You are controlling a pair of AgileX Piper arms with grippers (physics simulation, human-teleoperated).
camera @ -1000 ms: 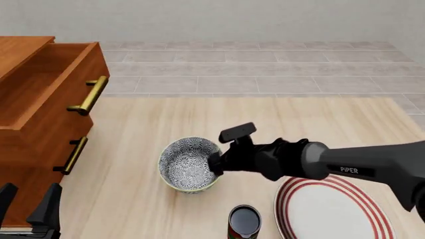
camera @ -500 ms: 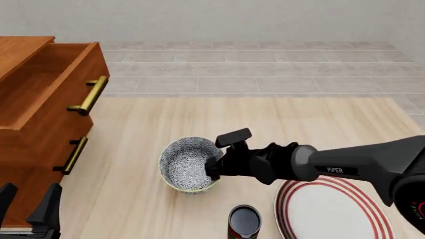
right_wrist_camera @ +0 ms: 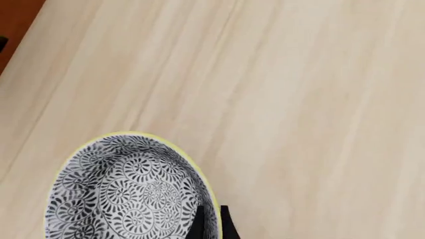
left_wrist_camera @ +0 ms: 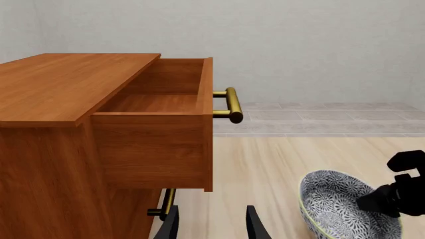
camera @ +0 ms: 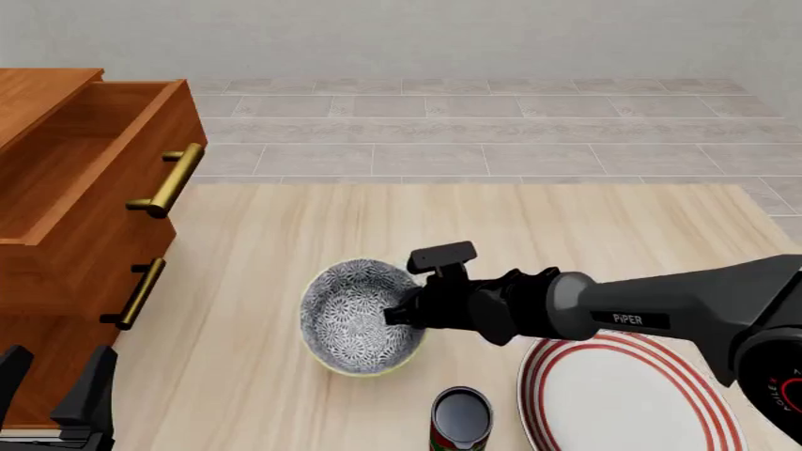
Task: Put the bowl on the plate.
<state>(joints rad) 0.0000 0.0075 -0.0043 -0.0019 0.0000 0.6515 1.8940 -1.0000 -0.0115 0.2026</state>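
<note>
Status: grasp made, transfer not done. The right tool (camera: 404,315) pinches the rim of the bowl (camera: 357,319) on the side facing the plate; the right wrist view shows one finger inside the wall and one outside, pressed onto it. The bowl looks tilted, its mouth tipped toward the camera, so it is probably lifted or just leaving the table (camera: 501,225); contact underneath cannot be confirmed.

Bowl position: middle of the table, somewhat toward the near edge. The plate (camera: 626,395) lies at the near right corner, partly cut by the picture edge, nothing on it. Bowl and plate are apart.

Left to do: carry the bowl toward the near right corner, level it over the plate, set it down, release.

Surroundings: a small dark can (camera: 461,418) stands at the near edge, between bowl and plate, just beside the plate rim. Judgement: it sits close to the direct path; a low carry could clip it.

A wooden cabinet (camera: 75,216) with an open top drawer occupies the left edge, clear of the route.

Left tool (left_wrist_camera: 212,224) is parked near the cabinet, fingers spread, holding nothing.
</note>
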